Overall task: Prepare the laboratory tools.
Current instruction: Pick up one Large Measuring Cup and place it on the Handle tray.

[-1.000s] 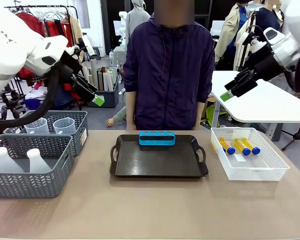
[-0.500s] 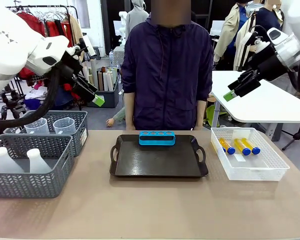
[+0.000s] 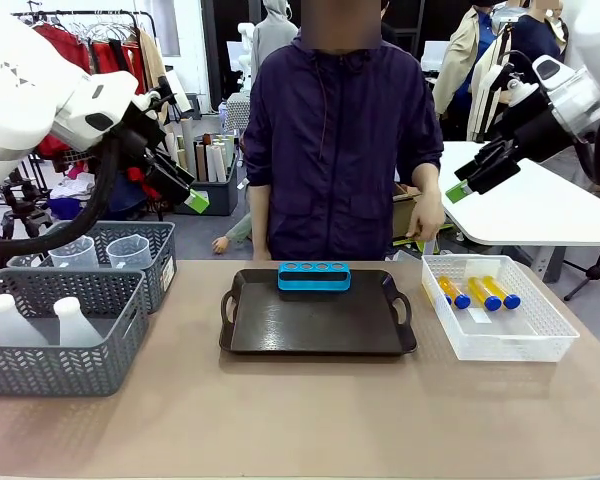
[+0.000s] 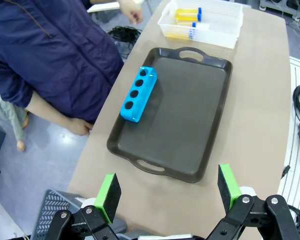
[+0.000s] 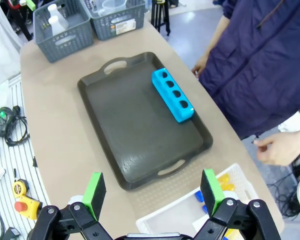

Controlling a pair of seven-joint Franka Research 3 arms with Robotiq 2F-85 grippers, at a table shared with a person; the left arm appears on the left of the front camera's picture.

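At table (image 3: 280, 410) R, tubes (image 3: 483, 293) lie flat in basket (image 3: 500, 350), caps (image 3: 512, 300) robot-ward; L gripper (image 4: 168, 186), R gripper (image 5: 153, 190) spread.

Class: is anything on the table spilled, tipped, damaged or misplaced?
Nothing stands out. The blue rack stands upright on the black tray, the yellow tubes lie inside the white basket, and flasks and beakers stand upright in the grey baskets.

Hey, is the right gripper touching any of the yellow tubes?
Apart. In the front view the right gripper hangs open in the air, well above the tubes lying in the white basket.
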